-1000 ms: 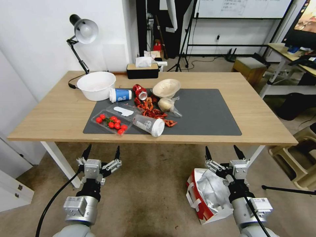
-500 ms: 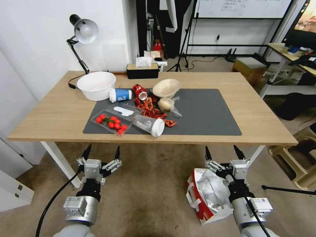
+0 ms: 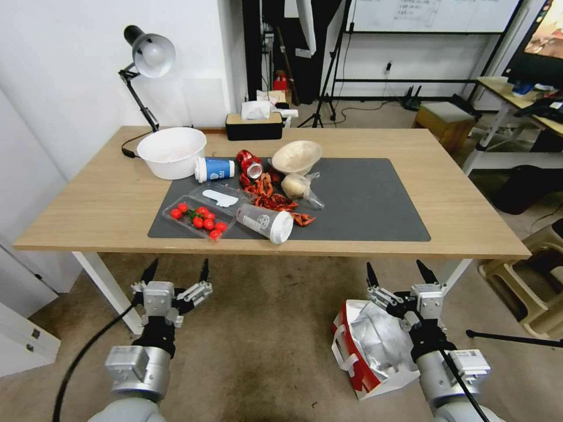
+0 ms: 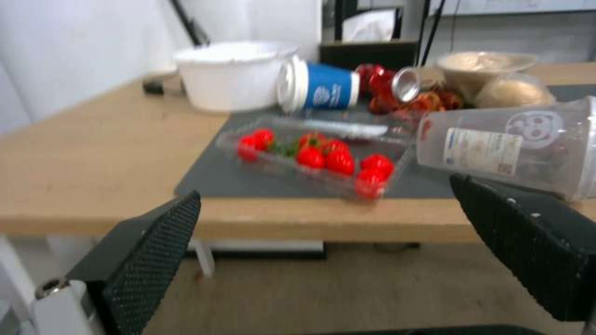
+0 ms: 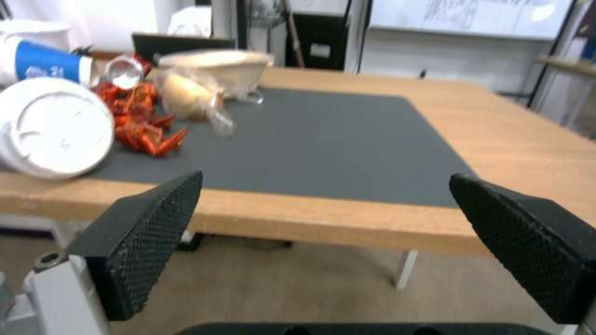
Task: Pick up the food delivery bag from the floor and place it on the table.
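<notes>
The left gripper (image 3: 175,269), spread wide and empty, has been drawn slightly back, while the equally spread, empty right gripper (image 3: 397,272) is held above the food delivery bag (image 3: 366,346), ungrasped on the floor (image 3: 270,346).

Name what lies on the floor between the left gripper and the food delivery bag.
Nothing: in the head view, bare floor separates the left gripper from the food delivery bag.
</notes>
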You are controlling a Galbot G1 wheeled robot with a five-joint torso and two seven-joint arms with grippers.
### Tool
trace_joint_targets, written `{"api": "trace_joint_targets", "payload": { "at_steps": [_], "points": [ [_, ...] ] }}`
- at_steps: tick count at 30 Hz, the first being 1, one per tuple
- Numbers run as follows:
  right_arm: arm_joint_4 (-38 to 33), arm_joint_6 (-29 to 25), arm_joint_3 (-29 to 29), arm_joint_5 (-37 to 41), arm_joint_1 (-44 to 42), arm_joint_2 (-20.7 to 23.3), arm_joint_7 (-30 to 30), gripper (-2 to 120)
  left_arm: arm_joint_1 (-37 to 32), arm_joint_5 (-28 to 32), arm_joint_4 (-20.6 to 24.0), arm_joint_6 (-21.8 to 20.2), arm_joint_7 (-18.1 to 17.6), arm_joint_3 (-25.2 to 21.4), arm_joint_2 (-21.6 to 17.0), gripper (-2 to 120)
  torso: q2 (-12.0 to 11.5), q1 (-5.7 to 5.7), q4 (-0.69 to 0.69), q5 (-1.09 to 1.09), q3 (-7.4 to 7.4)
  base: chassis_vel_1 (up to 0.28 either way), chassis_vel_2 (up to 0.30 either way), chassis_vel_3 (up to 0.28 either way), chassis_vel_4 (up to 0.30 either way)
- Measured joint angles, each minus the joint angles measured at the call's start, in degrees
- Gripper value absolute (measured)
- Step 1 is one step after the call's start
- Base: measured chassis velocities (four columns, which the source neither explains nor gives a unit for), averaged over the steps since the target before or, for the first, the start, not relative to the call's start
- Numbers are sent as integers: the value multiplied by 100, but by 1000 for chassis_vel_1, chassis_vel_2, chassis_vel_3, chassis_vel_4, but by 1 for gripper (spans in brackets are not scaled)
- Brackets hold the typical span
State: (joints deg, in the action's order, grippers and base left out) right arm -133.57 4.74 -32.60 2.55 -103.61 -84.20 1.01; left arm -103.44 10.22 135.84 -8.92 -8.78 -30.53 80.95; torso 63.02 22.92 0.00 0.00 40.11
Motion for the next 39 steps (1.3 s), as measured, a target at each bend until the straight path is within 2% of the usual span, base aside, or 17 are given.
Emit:
{"api": "trace_joint_targets", "payload": {
  "at_steps": [1, 2, 3, 5, 6, 8, 12, 18, 24, 39],
  "points": [
    [-82, 206, -58, 113, -23, 77, 50, 100, -9, 238, 99, -210, -205, 20, -115, 100, 0, 0, 1, -2, 0, 0, 0, 0, 0],
    [-240, 615, -171, 333, -72, 224, 145, 100, -22, 657, 273, -584, -566, 64, -318, 100, 0, 0, 0, 0, 0, 0, 0, 0, 0],
    [-240, 615, -171, 333, -72, 224, 145, 100, -22, 657, 273, -584, -566, 64, -318, 100, 0, 0, 0, 0, 0, 0, 0, 0, 0],
    [-443, 1138, -306, 612, -128, 410, 267, 100, -37, 1171, 485, -1040, -1009, 114, -570, 100, 0, 0, -1, 0, 0, 0, 0, 0, 0],
    [-443, 1138, -306, 612, -128, 410, 267, 100, -37, 1171, 485, -1040, -1009, 114, -570, 100, 0, 0, -1, 0, 0, 0, 0, 0, 0],
    [-624, 1584, -431, 850, -186, 561, 376, 100, -75, 1418, 600, -1230, -1287, 164, -654, 100, 0, 0, 1, -1, 0, 0, 0, 0, 0],
    [-702, 1733, -472, 933, -225, 586, 410, 100, -71, 1483, 619, -1251, -1352, 173, -661, 100, 0, 0, 0, 0, 0, 0, 0, 0, 0],
    [-707, 1732, -478, 931, -222, 588, 411, 100, -69, 1506, 619, -1239, -1371, 171, -658, 100, 0, 0, 0, 0, 0, 0, 0, 0, 0],
    [-685, 1693, -479, 887, -206, 578, 399, 100, -52, 1546, 547, -1003, -1406, 160, -670, 100, 0, 0, 0, 0, 0, 0, 0, 0, 0],
    [-630, 1638, -472, 848, -189, 563, 389, 100, 29, 1680, 481, -987, -1521, 140, -670, 100, -57, -27, 0, 0, -31, 0, 0, 0, 0]
  ]
}}
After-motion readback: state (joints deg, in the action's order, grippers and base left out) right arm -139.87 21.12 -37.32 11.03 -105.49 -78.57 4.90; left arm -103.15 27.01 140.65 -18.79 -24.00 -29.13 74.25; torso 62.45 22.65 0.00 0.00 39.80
